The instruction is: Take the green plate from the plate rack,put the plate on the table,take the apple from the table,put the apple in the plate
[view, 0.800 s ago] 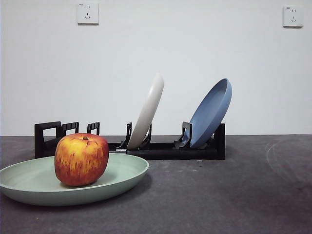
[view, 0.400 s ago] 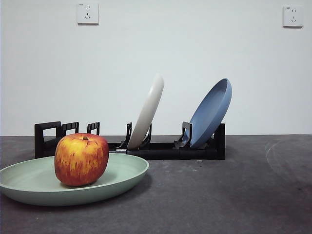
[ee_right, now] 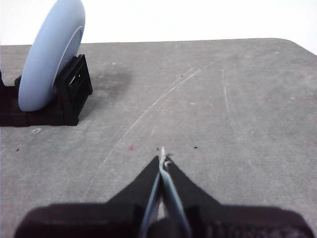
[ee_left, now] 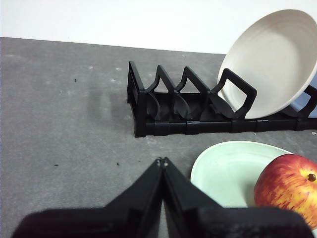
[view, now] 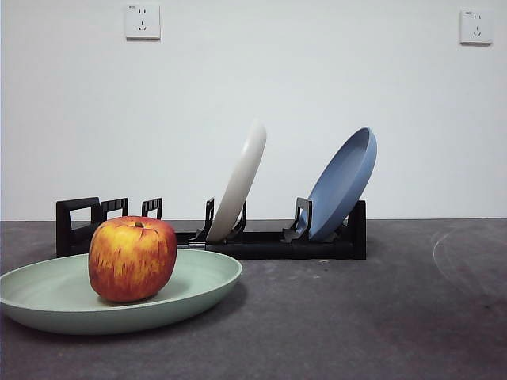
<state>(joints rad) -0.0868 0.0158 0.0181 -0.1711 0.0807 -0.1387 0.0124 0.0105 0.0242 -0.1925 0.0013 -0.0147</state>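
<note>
On the near left of the table (view: 356, 317), the green plate (view: 198, 277) is lying flat with the apple (view: 132, 259) sitting upright inside it, stem dimple up, a little right of the plate's middle; judging by this, both parts of the task are looking complete. Behind it, the plate rack (view: 277, 244) is running left to right along the far side, and its slots are explaining how the other dishes are standing: the cream-white plate (view: 240, 180) and the blue plate (view: 343, 184) are each leaning on edge against an upright holder, while the holders toward the handle end are standing unfilled, which is likely where the green plate came from. Neither arm is appearing in the front view. The left gripper (ee_left: 162, 161) is hovering over bare table just beside the green plate's rim, its jaws pressed together and gripping nothing. The right gripper (ee_right: 162, 151) is hanging well apart over the right side of the table, near the blue plate's end of the rack, jaws likewise closed and carrying nothing, seemingly parked so as to be leaving the apple undisturbed.
</note>
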